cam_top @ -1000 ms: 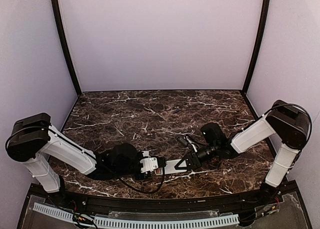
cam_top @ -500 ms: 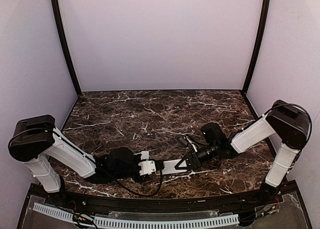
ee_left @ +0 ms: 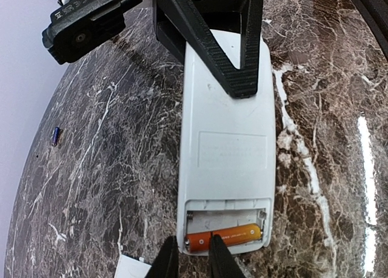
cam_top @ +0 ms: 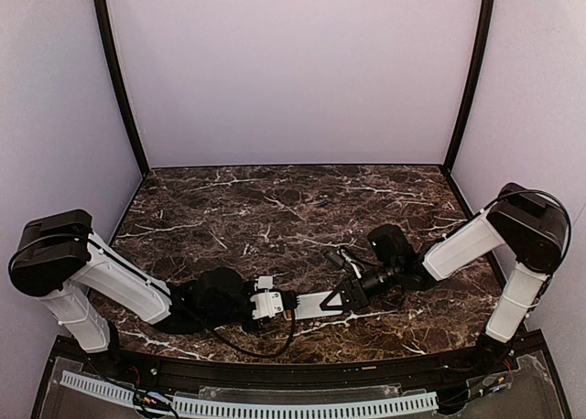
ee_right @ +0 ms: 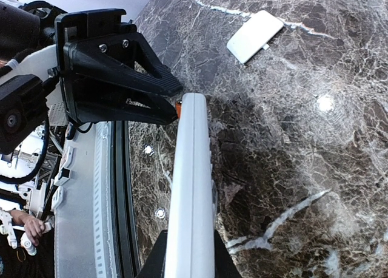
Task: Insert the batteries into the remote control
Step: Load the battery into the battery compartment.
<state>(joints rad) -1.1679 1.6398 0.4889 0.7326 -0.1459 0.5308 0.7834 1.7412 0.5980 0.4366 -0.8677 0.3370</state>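
The white remote control (ee_left: 225,144) lies back-up, its battery compartment open; it also shows in the top view (cam_top: 311,303). The orange battery (ee_left: 233,235) sits in the compartment's near slot, and the other slot is empty. My left gripper (ee_left: 189,254) is at the compartment end, jaws a narrow gap apart. One finger is outside the remote's corner and the other is over the battery's left end. My right gripper (ee_right: 188,254) is shut on the remote's far end, seen edge-on (ee_right: 191,187). The dark blue battery (ee_left: 56,135) lies far off on the table.
The small white cover plate (ee_left: 130,267) lies on the marble beside my left fingers and shows in the right wrist view (ee_right: 254,36). The table's black front rail (ee_right: 118,217) runs close to the remote. The two grippers face each other near the front edge (cam_top: 311,332).
My left gripper has shifted slightly left and nearer along the front of the table. The remote and my right arm have stayed put.
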